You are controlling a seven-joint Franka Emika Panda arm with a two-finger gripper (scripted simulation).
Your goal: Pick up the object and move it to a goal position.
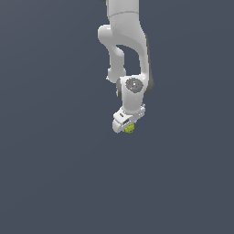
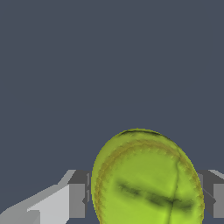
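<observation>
The yellow-green ball (image 1: 130, 128) with darker green seams sits between my gripper's fingers at the tip of the white arm, near the middle of the exterior view. My gripper (image 1: 127, 127) is shut on it. In the wrist view the ball (image 2: 146, 179) fills the space between the two fingers (image 2: 77, 200), which press on either side of it. The arm reaches down from the top of the exterior view, and the gripper is tilted toward that view's left. Most of the ball is hidden by the gripper body in the exterior view.
A plain dark grey-blue surface (image 1: 55, 173) fills both views. No other objects, edges or goal marker show.
</observation>
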